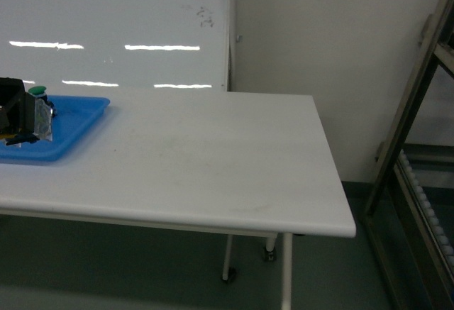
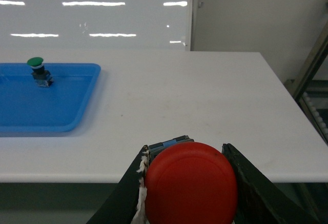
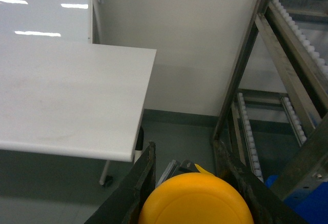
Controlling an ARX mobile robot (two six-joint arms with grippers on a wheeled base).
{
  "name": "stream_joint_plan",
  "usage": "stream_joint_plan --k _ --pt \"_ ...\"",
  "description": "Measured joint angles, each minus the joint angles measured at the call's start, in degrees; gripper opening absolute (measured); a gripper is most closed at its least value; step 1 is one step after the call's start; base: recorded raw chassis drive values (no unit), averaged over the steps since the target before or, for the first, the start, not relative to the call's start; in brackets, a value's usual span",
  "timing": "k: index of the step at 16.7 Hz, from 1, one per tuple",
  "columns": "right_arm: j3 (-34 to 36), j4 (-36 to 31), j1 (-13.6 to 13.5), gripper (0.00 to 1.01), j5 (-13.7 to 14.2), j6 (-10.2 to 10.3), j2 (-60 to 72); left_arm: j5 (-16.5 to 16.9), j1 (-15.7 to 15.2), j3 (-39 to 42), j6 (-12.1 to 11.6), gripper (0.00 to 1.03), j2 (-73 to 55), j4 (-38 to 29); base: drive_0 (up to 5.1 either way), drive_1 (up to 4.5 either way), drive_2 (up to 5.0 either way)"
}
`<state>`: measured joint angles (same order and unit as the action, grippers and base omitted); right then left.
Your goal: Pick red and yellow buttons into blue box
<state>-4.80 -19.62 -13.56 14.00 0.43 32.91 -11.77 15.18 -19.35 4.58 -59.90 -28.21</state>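
The red button (image 2: 190, 188) fills the bottom of the left wrist view, its round cap wedged between the black fingers of my left gripper (image 2: 186, 148), which is shut on it just off the table's near edge. In the head view that gripper (image 1: 21, 115) shows only as a dark block at the far left over the blue tray. My right gripper (image 3: 184, 144) is shut on the yellow button (image 3: 197, 201), held over the floor to the right of the table. A patch of blue plastic (image 3: 310, 203) shows behind a rack post; I cannot tell whether it is the blue box.
A shallow blue tray (image 2: 77, 101) lies on the left of the white table (image 1: 213, 154), with a green-capped button (image 2: 36, 64) standing in it. A metal roller rack (image 3: 277, 80) stands to the right of the table. A whiteboard backs the table.
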Motion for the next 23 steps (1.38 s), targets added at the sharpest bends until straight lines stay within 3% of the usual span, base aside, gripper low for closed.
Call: stream_joint_plan --k 14,23 --pt "0.0 -0.1 0.0 0.32 0.0 0.0 0.0 0.0 0.0 0.0 0.0 0.33 0.1 0.0 4.8 -3.59 -1.2" --pt "0.0 -0.1 0.0 0.32 0.0 0.0 0.0 0.0 0.0 0.0 0.0 0.33 0.0 0.1 4.7 -2.35 -2.3"
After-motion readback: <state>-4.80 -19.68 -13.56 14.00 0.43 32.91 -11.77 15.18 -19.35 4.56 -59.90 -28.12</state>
